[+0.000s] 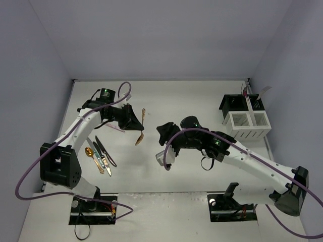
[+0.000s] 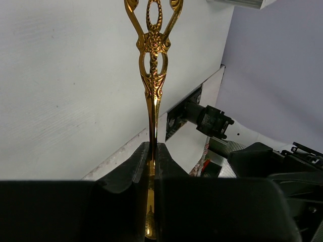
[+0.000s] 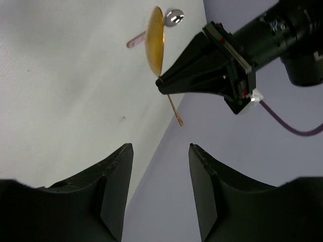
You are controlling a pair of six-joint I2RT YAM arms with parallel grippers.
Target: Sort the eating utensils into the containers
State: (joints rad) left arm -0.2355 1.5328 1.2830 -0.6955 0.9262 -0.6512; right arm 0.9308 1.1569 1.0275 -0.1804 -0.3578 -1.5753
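My left gripper (image 1: 136, 122) is shut on an ornate gold spoon (image 1: 141, 127) and holds it above the table; in the left wrist view the handle (image 2: 153, 75) sticks out past the closed fingers (image 2: 136, 166). My right gripper (image 1: 162, 135) is open and empty, just right of the spoon; its wrist view shows open fingers (image 3: 113, 176), the spoon's bowl (image 3: 155, 40) and the left gripper (image 3: 202, 65) ahead. The joined containers stand at the far right: a white slotted bin (image 1: 247, 126) and a black bin (image 1: 236, 105) with a few utensils standing in it.
Several utensils lie at the left by the left arm: a gold spoon (image 1: 89, 151), black knives (image 1: 102, 149) and a teal-handled piece (image 1: 107, 164). A pink-handled silver piece (image 3: 151, 31) lies under the left gripper. Side and back walls enclose the table.
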